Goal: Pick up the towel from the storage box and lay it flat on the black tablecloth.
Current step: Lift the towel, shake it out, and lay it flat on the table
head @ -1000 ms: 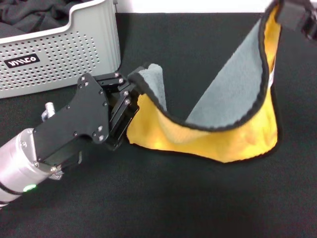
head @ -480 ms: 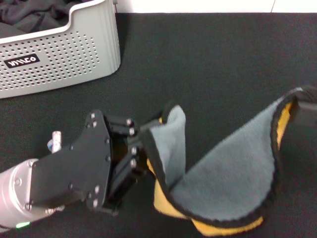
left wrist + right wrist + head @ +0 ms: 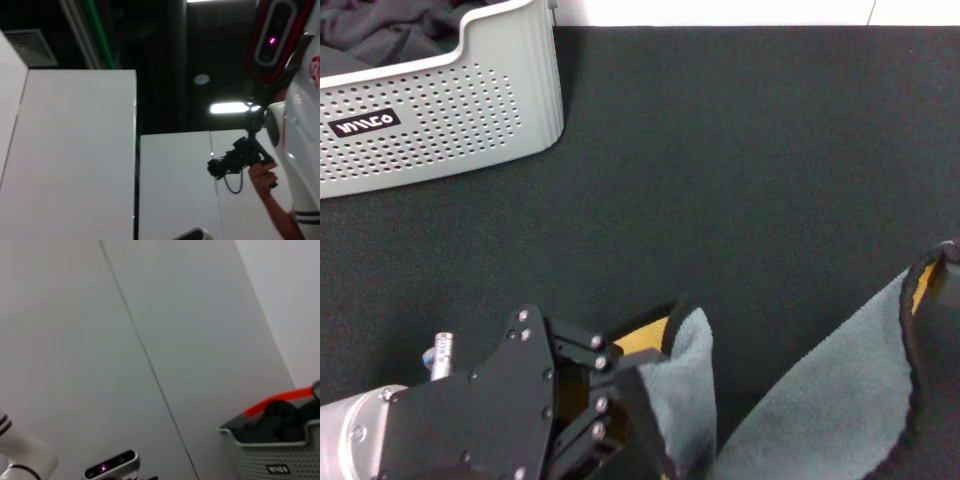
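Head view is showing the left tool (image 3: 620,420) at about 7 o'clock, clenched on one black-edged corner of the square plush towel (image 3: 820,410), which is showing its grey-green face with slivers of yellow at the folded edges. That towel is sagging between 6 and 4 o'clock, out of the light grey perforated plastic storage box (image 3: 450,110) sitting at 10 o'clock, and hanging just above or partly on the large black finely textured tablecloth (image 3: 720,160) covering the worktop; contact is hard to judge. The right tool is lying outside this view, so whether it is gripping the far corner at 4 o'clock I cannot tell.

As a judgement, the cloth is looking slack and curled near the left tool, so releasing now is risking a folded or bunched landing rather than a flat one; uneven pull between the corners could also be dragging it off the near edge.

A small black label (image 3: 365,124) on the box wall is carrying white letters, stylised and not clearly readable. Dark grey fabric (image 3: 390,25) is resting inside the box.
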Motion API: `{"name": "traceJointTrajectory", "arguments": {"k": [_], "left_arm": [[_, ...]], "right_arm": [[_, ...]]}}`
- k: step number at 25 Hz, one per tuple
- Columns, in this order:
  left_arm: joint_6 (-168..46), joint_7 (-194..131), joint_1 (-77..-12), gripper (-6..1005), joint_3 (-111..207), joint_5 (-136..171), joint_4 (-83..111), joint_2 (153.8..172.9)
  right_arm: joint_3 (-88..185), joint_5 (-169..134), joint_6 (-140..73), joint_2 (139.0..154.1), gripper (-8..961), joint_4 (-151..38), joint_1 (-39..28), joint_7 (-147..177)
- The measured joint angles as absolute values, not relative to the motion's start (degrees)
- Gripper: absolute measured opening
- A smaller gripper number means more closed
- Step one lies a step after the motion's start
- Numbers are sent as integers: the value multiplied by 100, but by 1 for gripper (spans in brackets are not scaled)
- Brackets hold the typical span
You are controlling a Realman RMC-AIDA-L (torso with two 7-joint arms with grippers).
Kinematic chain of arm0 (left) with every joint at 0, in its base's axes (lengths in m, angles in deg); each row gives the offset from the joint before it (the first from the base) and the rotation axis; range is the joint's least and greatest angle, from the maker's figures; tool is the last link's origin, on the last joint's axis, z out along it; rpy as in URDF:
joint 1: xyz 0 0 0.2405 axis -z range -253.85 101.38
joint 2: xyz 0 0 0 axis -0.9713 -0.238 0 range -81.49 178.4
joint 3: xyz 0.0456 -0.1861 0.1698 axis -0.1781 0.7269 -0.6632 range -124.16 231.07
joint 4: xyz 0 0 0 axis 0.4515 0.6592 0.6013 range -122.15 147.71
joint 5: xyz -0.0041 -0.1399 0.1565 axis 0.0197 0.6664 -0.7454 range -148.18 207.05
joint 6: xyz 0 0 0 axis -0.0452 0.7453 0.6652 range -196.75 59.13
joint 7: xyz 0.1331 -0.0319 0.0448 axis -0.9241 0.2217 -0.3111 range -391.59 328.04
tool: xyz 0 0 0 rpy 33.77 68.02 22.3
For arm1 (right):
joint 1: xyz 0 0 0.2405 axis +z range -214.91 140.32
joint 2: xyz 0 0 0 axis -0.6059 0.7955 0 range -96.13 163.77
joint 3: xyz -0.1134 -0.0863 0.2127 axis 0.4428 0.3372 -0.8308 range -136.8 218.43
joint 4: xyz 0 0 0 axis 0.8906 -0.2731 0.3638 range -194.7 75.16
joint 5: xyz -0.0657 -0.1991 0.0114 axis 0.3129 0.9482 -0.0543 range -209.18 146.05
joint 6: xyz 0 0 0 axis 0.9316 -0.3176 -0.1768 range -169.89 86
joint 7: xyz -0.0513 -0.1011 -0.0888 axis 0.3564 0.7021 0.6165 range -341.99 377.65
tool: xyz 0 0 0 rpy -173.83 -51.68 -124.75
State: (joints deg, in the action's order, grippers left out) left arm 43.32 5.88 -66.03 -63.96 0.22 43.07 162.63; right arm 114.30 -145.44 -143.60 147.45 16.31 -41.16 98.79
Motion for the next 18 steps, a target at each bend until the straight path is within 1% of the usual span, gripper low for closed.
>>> {"name": "traceJointTrajectory", "arguments": {"k": [4, 5, 9, 12, 16, 18], "left_arm": [[4314, 686, -6278, 21, -6243, 50, 3463, 16456], [4311, 690, -6138, 21, -6149, 28, 3178, 16538], [4182, 598, -5657, 21, -5907, 20, 2431, 16743], [3770, 558, -5382, 21, -5776, 52, 2189, 16811], [3200, 549, -5314, 21, -5454, 63, 2176, 16821], [2900, 542, -5322, 22, -5174, 66, 2187, 16821]], "right_arm": [[11392, -14384, -14346, 14759, 7, 823, -3881, 10244], [11378, -14363, -14343, 14758, 7, 603, -3788, 10373], [11247, -14144, -14330, 14736, 6, -278, -3232, 10711], [10979, -13765, -14297, 14748, 6, -1050, -2650, 10976], [10560, -13476, -14101, 14772, 6, -1757, -2186, 11423], [10495, -13467, -14028, 14774, 6, -1871, -2130, 11517]]}}
